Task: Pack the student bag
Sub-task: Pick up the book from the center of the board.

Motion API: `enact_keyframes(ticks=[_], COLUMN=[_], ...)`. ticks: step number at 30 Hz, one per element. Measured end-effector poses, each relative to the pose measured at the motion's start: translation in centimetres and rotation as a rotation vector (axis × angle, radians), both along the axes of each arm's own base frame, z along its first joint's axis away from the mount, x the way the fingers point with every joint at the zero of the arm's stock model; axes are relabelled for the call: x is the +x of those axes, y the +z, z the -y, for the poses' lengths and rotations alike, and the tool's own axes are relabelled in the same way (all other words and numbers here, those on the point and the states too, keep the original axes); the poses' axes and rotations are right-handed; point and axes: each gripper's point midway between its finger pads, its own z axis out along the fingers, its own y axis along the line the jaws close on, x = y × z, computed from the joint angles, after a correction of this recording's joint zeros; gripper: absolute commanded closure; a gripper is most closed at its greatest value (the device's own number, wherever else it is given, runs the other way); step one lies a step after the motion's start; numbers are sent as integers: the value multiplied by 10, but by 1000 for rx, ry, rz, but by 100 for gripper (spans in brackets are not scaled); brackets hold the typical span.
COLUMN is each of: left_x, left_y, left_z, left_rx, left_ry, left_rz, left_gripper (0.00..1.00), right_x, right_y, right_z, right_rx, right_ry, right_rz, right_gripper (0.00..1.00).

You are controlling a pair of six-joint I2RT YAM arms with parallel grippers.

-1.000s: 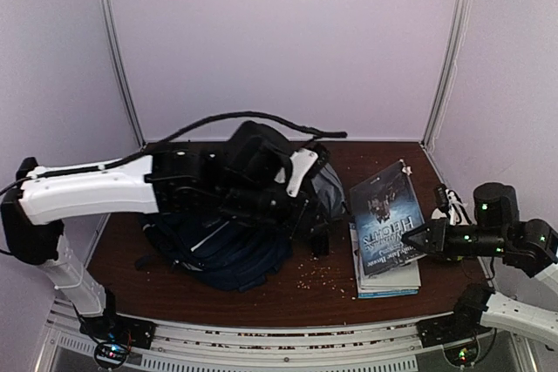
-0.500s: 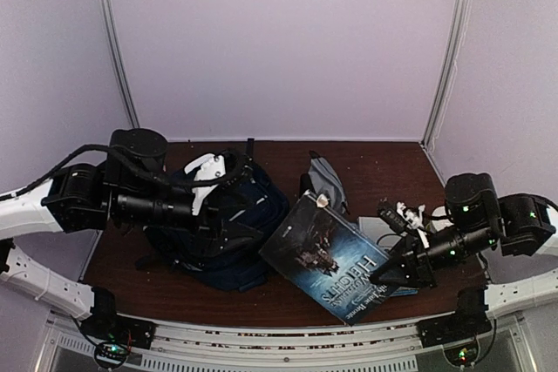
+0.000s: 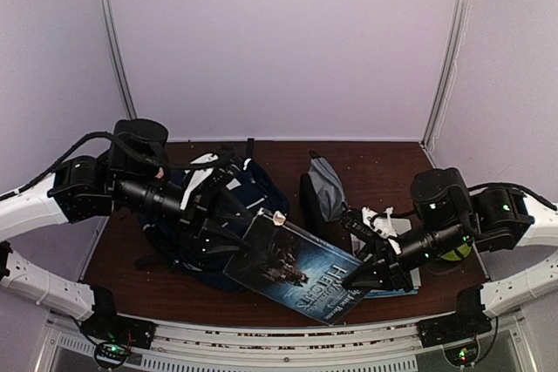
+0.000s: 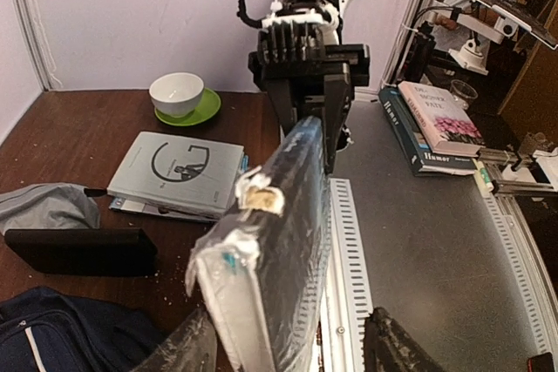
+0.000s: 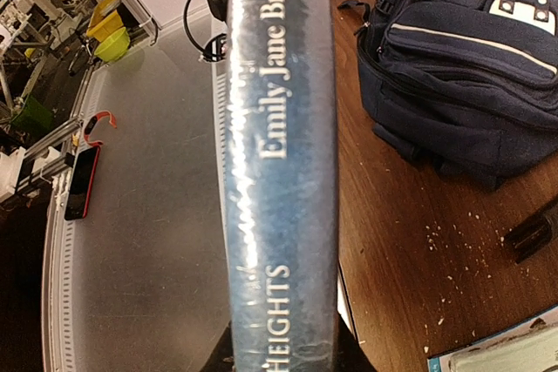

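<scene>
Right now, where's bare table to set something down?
Bare table along the back wall, right of the grey pouch; also front-left, beside the student bag. Crowded: front centre, where the right gripper holds the book inside the open left gripper; book stack at right.

The white and black left arm (image 3: 35, 206) comes in from the left side, bent at the elbow, with its black wrist pointing right. The left hand (image 3: 228, 234) has its two fingers (image 4: 392, 348) spread wide apart. The right arm (image 3: 478, 211) bends in from the right side. The right hand (image 3: 364, 269) points left and squeezes one end of a thick dark blue book (image 3: 296, 272).
</scene>
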Motion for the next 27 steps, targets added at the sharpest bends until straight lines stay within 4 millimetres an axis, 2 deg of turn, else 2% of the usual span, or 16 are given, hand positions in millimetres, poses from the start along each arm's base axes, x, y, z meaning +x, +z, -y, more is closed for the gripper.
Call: enact_keyframes(ticks=[8,11,13,16,17,20,21,22,25,27], left_x=[-2,-3,-7,-13,-15,-15,-14,-13,-14,-15], left_y=[-19,-20,-18,-22,-24,-31,-31,-31,-28,-24], left_z=[-1,-1,1,6,7,10,10,10,9,6], left_rx=[34,30,20,23,27,47,47,46,41,30], left_ry=[-40,-55,-82,-129,-145,-158,-157,-154,-149,-139], left_rz=[-66,-84,-101,-143,-159,-190,-190,-193,-200,-207], left_gripper=[2,10,25,57,70,100,100,100,100,100], right_x=[-7,-10,-10,-9,-9,-8,-7,-6,-6,-5], right_y=[16,20,21,22,21,16,16,16,18,24], right_z=[-10,-12,-14,-17,-18,-19,-18,-19,-20,-23], right_rx=[44,54,56,53,48,29,28,29,37,67], right_ry=[67,85,93,100,100,89,84,81,77,72], right_rz=[2,-3,0,4,5,-11,-10,-11,-19,-17], right_gripper=[100,100,100,100,100,100,100,95,64,48])
